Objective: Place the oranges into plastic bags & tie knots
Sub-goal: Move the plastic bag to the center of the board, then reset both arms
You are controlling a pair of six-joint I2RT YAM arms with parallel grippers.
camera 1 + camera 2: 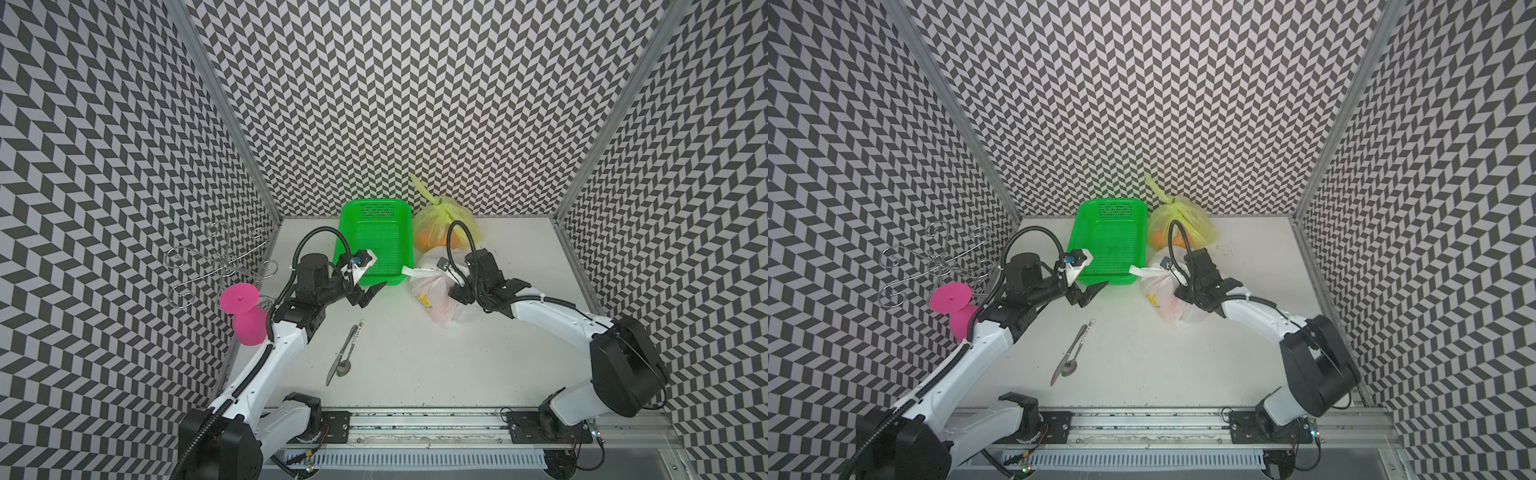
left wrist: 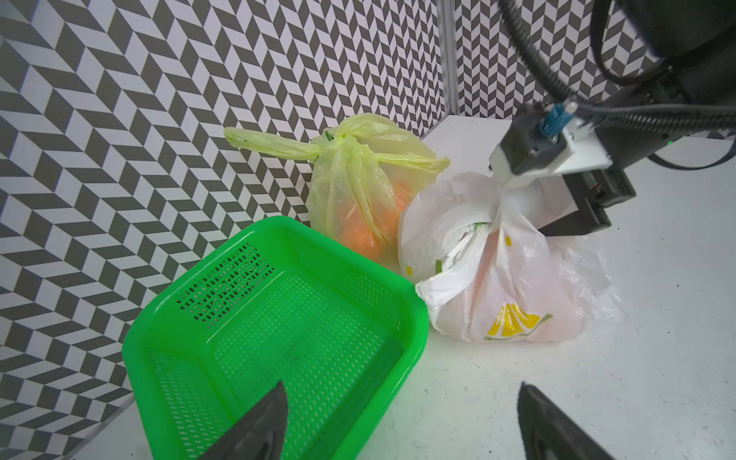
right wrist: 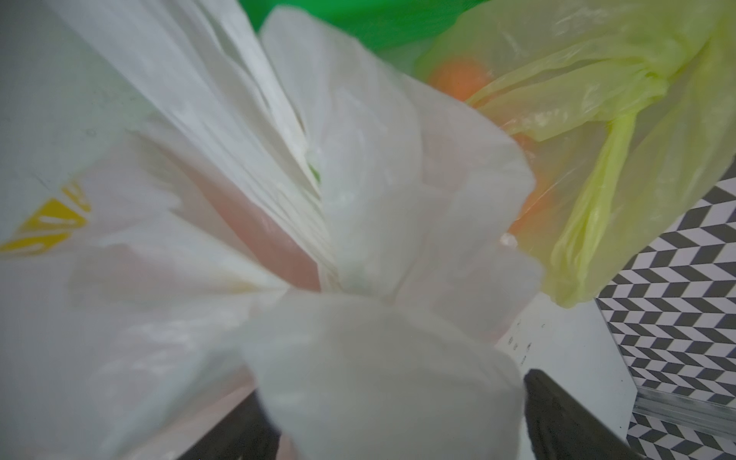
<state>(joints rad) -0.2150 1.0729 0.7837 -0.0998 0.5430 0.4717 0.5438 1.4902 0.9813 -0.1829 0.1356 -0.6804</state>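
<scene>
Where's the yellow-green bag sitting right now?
In both top views the yellow-green bag stands at the table's back edge against the patterned wall, to the right of the green basket and just behind the white lemon-print bag.

This is a robot test cell in a laboratory, not a home. A flat white tabletop is closed on three sides by tall wall panels with a black-and-white chevron print. The panels are joined by bare aluminium profile posts. Along the front edge of the tabletop runs a metal mounting rail. It carries the white-and-black left robot arm and the matching right robot arm. In front of the rail lies a white slotted cable duct. Near the back edge stand household things: a green plastic mesh basket, a tied yellow-green plastic bag and a tied white plastic bag.
</scene>
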